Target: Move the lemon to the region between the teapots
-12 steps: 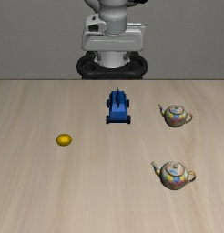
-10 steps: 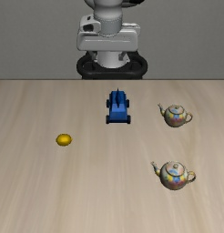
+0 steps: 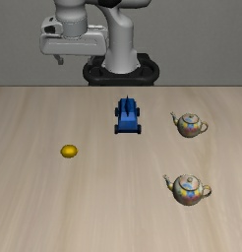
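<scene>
Roughly, the lemon [image 3: 69, 151] lies almost straight below the raised gripper [image 3: 60, 56] in the exterior view (spread or pressed together, I cannot tell).

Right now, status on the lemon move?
Gripper high over the far edge, apart from lemon. Lemon untouched, exterior view's left. Blue toy car sits off the straight path to teapots.

Holds arm [image 3: 121, 39] upright over base [image 3: 121, 72], gripper [image 3: 60, 55] out toward exterior view's left, facing down.
</scene>
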{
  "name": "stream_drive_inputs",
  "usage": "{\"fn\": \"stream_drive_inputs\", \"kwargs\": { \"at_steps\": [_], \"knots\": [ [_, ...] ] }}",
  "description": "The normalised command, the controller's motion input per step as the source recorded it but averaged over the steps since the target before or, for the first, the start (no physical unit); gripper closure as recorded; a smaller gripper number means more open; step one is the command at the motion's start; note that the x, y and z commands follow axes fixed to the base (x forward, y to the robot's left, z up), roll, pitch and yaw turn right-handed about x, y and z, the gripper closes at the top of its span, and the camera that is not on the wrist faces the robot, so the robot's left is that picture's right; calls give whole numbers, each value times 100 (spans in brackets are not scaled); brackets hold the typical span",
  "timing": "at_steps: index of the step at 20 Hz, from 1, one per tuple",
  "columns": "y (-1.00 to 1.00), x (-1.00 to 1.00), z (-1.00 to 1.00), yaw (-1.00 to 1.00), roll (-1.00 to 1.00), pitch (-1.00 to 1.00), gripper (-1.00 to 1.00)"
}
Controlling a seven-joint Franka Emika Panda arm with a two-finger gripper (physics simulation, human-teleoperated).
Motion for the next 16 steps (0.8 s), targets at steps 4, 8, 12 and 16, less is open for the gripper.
{"fn": "stream_drive_inputs", "kwargs": {
  "at_steps": [4,8,12,16],
  "knots": [
    [-75,25,0,0,0,0,-100],
    [0,100,0,0,0,0,-100],
    [0,100,0,0,0,0,-100],
    [0,100,0,0,0,0,-100]
  ]
}}
